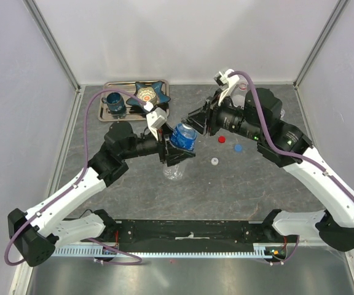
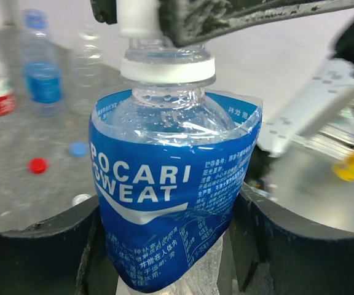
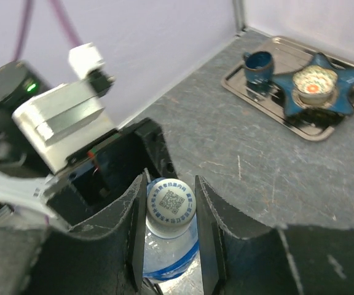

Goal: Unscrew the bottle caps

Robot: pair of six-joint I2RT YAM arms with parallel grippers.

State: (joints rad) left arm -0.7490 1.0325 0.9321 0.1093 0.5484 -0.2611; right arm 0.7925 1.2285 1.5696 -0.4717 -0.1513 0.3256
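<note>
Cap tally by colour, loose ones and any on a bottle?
red cap: 1, loose on the table
blue cap: 1, loose on the table
white caps: 2, a loose white cap and an unscrewed white cap from the Pocari Sweat bottle, in the right gripper
Total: 4 caps

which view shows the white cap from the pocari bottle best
Right wrist: the white cap faces the lens, clamped in the right gripper. Left wrist shows only a sliver above the bottle; top external hides it.
</note>
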